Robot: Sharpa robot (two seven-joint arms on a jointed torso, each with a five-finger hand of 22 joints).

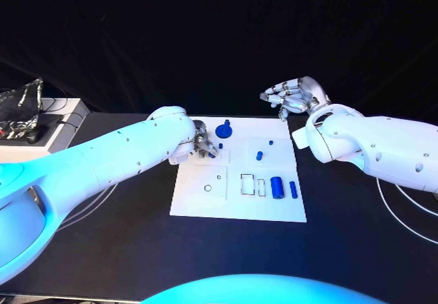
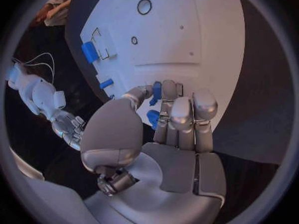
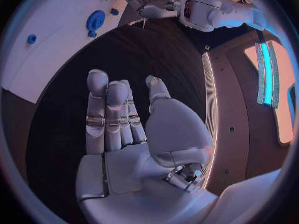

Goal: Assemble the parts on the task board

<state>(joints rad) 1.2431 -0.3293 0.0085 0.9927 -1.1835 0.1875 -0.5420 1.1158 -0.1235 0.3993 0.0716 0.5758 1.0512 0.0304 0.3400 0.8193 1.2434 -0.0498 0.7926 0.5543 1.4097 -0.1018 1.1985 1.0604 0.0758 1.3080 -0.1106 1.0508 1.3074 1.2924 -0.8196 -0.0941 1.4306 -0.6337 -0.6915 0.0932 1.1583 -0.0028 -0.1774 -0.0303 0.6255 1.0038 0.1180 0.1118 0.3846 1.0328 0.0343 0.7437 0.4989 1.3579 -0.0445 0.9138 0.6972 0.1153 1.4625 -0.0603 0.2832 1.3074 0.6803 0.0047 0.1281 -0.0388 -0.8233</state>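
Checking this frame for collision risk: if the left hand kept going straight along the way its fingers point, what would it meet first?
Probably the small blue part at the left hand's fingertips, then the task board under it. Whether the fingers already touch the part is unclear.

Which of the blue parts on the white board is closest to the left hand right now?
The small blue part right at the left hand's fingers, by the board's far left area. The round blue part lies just beyond, and the cylinders sit nearer the robot.
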